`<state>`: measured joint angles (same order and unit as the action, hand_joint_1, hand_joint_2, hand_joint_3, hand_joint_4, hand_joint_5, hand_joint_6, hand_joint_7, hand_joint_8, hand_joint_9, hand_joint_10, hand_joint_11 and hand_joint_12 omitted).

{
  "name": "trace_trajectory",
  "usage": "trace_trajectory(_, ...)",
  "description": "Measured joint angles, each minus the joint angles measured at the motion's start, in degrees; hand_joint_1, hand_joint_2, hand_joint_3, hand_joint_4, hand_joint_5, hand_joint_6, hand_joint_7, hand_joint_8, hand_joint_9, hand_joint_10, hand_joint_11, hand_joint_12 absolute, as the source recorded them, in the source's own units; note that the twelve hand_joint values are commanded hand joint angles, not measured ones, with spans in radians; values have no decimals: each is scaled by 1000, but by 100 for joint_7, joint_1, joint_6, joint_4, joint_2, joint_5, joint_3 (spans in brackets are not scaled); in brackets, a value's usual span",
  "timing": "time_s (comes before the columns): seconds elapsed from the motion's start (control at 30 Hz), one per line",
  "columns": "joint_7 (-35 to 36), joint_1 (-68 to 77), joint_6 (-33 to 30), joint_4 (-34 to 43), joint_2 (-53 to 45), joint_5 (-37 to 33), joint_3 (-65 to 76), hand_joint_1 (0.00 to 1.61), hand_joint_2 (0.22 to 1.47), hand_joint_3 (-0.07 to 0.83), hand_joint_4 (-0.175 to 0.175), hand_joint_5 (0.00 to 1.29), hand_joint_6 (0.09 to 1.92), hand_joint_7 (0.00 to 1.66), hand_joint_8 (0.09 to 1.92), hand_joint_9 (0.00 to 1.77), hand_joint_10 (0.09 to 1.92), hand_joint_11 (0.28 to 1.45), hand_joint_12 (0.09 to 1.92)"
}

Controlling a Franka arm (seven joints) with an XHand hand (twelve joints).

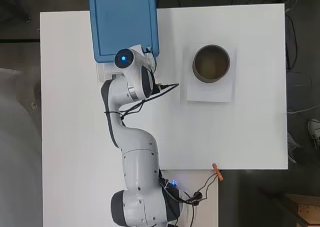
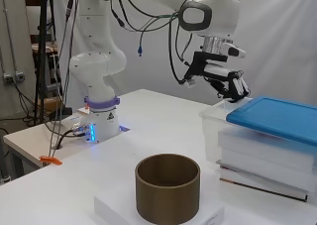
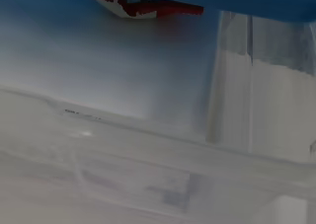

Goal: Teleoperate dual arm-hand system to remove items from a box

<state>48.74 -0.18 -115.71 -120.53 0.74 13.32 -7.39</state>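
A clear plastic box (image 2: 212, 132) stands at the table's far end, with a blue lid (image 1: 124, 22) (image 2: 277, 117) lying on it. The lid leaves the box's near end uncovered. My hand (image 2: 229, 84) hangs just above that uncovered end, its fingers bent, pointing down at the rim and holding nothing. In the overhead view the arm hides the hand. The wrist view looks into the box along its clear wall (image 3: 148, 150). There a red and white item (image 3: 143, 7) shows under the lid's blue edge (image 3: 247, 2).
A brown open cylinder (image 1: 211, 63) (image 2: 167, 188) stands on a flat white base (image 1: 210, 93) (image 2: 111, 205), to the right of the box in the overhead view. An orange clamp (image 1: 217, 171) (image 2: 48, 160) sits on the table edge near the arm's base.
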Motion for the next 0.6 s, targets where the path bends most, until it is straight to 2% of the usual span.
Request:
trace_trajectory(0.03, -97, -165, 83, 154, -127, 78, -175, 793, 1202, -1, 35, 763, 616, 1057, 1920, 1254, 1920, 858, 1775)
trace_trajectory(0.07, -185, -239, 162, 319, -285, 143, -256, 750, 1201, -1, -4, 797, 355, 1050, 1920, 1242, 1920, 841, 1765)
trace_trajectory(0.13, -224, -206, 347, 675, -539, 146, -250, 697, 1206, 1, -34, 855, 100, 1039, 1920, 1226, 1920, 824, 1753)
trace_trajectory(0.23, -154, -136, 424, 1063, -577, 37, -265, 647, 1217, 4, -53, 859, 87, 1051, 1920, 1236, 1920, 846, 1771)
trace_trajectory(0.33, 147, -679, 390, 970, -155, -340, -934, 619, 1223, 3, -67, 840, 87, 1091, 1920, 1283, 1920, 903, 1807)
trace_trajectory(0.4, 221, -1618, 362, 860, 108, -497, -1981, 618, 1223, 2, -48, 889, 87, 1120, 1920, 1321, 1920, 946, 1824)
trace_trajectory(0.43, 243, -2215, 347, 790, 158, -512, -2638, 739, 1200, 7, 35, 894, 410, 1158, 1920, 1356, 1920, 982, 1788)
trace_trajectory(0.47, 277, -3061, 327, 678, 182, -556, -3569, 837, 1183, 7, 99, 890, 737, 1193, 1920, 1391, 1920, 1012, 1792)
trace_trajectory(0.5, 314, -3706, 310, 576, 217, -609, -4285, 899, 1172, 5, 137, 890, 929, 1218, 1920, 1416, 1920, 1032, 1805)
trace_trajectory(0.53, 357, -4167, 293, 481, 260, -672, -4804, 934, 1164, 2, 157, 893, 1028, 1233, 1920, 1430, 1920, 1041, 1812)
trace_trajectory(0.6, 504, -4911, 258, 217, 403, -890, -5680, 963, 1156, 0, 172, 900, 1094, 1247, 1920, 1445, 1920, 1051, 1820)
